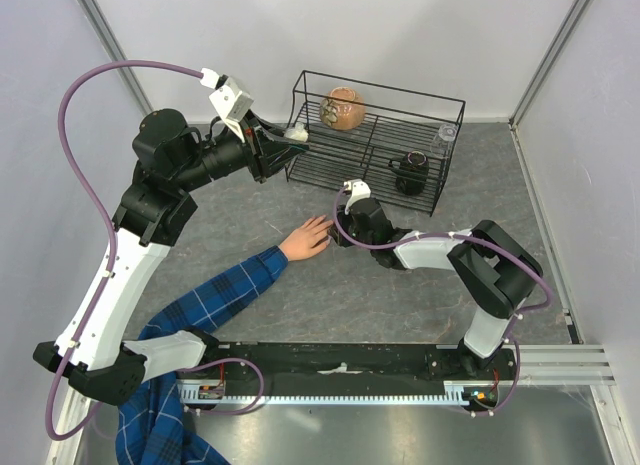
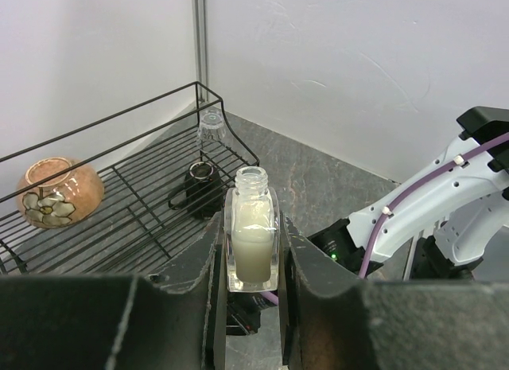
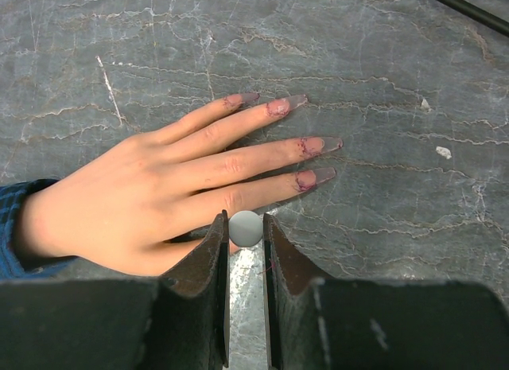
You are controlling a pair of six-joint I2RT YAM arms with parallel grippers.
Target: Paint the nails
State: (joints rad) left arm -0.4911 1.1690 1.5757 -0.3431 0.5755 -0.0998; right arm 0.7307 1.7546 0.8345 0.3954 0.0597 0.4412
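Right end effector (image 3: 245, 227) is nearly closed, its jaws pinching a small round white cap (image 3: 245, 228) seen end-on, low over the thumb side of the hand (image 3: 143, 195). Hand lies flat, palm down on the grey bench (image 3: 398, 60), fingers spread. Four nails (image 3: 322, 145) are visible, long and pale with reddish-purple smears at their bases; the thumb nail is hidden. Blue plaid sleeve (image 1: 220, 295) runs back toward the near edge. Left end effector (image 2: 253, 251) is raised beside the wire rack (image 1: 375, 135), clamped tight on an upright open clear bottle (image 2: 253, 235) of milky liquid. Rack holds a brown pot (image 1: 342, 109), a black cup (image 1: 410, 170) and a clear glass (image 1: 445, 137).
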